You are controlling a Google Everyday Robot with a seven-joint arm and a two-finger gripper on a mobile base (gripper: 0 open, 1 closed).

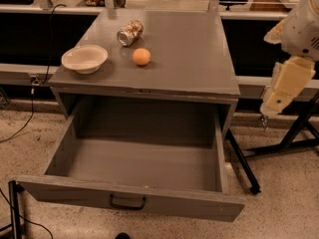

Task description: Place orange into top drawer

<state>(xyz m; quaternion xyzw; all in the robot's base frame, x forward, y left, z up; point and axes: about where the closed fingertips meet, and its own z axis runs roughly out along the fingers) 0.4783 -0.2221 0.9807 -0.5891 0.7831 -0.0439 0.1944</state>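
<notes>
Gripper (pixel 280 94) hangs right of the table (pixel 199 59), open; the drawer (pixel 199 204) gapes, so next it must reach the orange (pixel 141 57).

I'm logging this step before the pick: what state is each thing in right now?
top drawer: pulled open, nothing inside.
orange: resting on the cabinet top, not in the drawer.
can: lying on its side.
bowl: upright, looks empty.
claw: hanging to the right of the cabinet top, away from the orange.
</notes>
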